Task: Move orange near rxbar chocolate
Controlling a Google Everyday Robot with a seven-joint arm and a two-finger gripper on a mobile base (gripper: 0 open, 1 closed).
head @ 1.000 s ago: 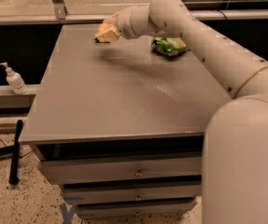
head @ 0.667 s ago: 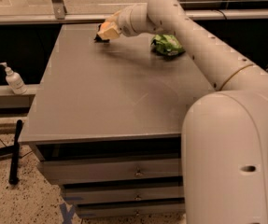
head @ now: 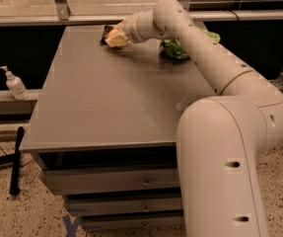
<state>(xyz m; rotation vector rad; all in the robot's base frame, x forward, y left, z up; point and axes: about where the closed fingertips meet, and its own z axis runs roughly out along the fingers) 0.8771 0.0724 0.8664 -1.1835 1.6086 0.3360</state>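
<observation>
Orange (head: 116, 38) held low at the worktop's (head: 106, 112) far edge, ready to set down.
Past the green bag (head: 174, 48) at upper right, the gripper (head: 118, 36) hangs upper centre-left, jaws seemingly clamped on the orange. It sits between them, just beside the dark rxbar chocolate (head: 104, 33), likely close enough for release.

Lab-like workspace: grey drawer cabinet (head: 106, 98), speckled floor (head: 13, 216), sanitizer bottle (head: 15, 84), end effector (head: 116, 37) at cabinet's far edge.
</observation>
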